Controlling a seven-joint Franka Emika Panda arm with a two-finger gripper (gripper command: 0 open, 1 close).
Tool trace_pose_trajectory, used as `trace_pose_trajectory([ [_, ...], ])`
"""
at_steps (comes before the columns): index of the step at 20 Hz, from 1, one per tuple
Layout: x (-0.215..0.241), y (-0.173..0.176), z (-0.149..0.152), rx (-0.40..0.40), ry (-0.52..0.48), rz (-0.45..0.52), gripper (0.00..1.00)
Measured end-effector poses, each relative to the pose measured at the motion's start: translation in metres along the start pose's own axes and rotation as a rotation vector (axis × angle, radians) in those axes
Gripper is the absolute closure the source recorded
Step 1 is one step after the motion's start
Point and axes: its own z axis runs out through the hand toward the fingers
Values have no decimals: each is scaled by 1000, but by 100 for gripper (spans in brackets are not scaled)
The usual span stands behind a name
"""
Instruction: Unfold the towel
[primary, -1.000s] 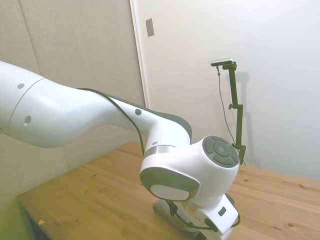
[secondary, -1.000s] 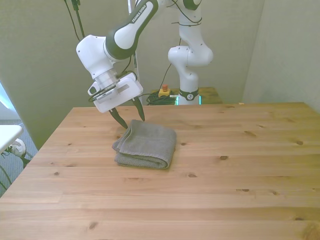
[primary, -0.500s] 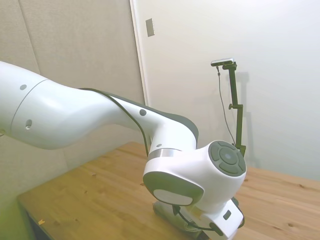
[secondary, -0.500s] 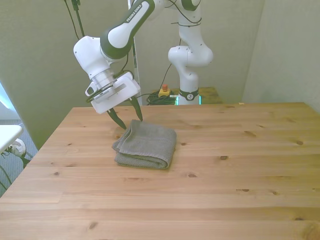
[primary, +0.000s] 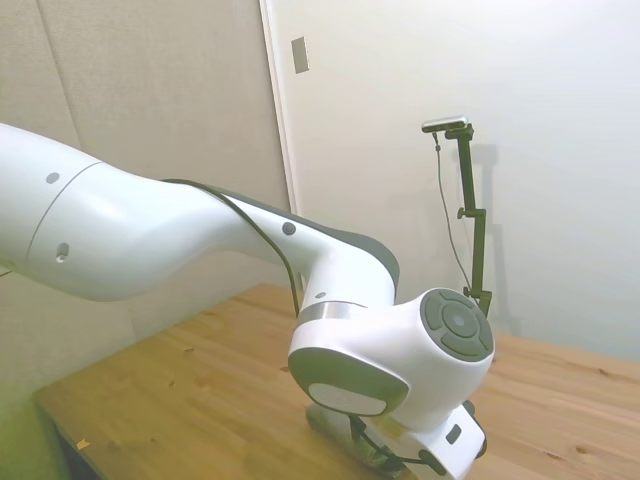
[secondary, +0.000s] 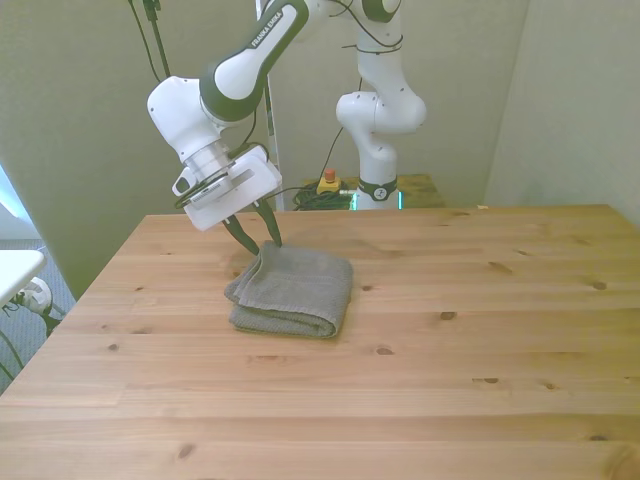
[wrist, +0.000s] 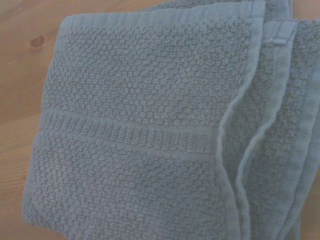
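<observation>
The grey towel (secondary: 296, 290) lies folded in several layers on the wooden table (secondary: 470, 370), toward the front view's left. My gripper (secondary: 262, 243) is tilted over the towel's far left corner. Its two dark fingers straddle that corner with a narrow gap between them, so it is open, and the tips are at the cloth. In the wrist view the towel (wrist: 145, 125) fills the picture, with a woven band across it and stacked hemmed edges along one side. In the side view the arm hides the fingers, and a strip of towel (primary: 326, 420) shows under the wrist.
The table's left edge (secondary: 95, 290) runs well away from the towel in the front view. Behind the table's far edge stand the white robot base (secondary: 375, 110) and a red button (secondary: 328, 182). A wall and a door frame (primary: 285, 140) lie beyond the table.
The gripper has stayed at the towel's far left corner, and the gap between its fingers has narrowed. The towel has not moved.
</observation>
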Motion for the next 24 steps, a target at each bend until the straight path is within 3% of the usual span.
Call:
trace_pose_trajectory([
  [8, 3, -7, -7, 5, 8, -12, 100],
  [13, -3, -39, -30, 27, 21, -67, 100],
  [17, -20, -89, -32, 36, 20, -120, 100],
  [24, -84, -216, -7, -15, 25, -269, 100],
])
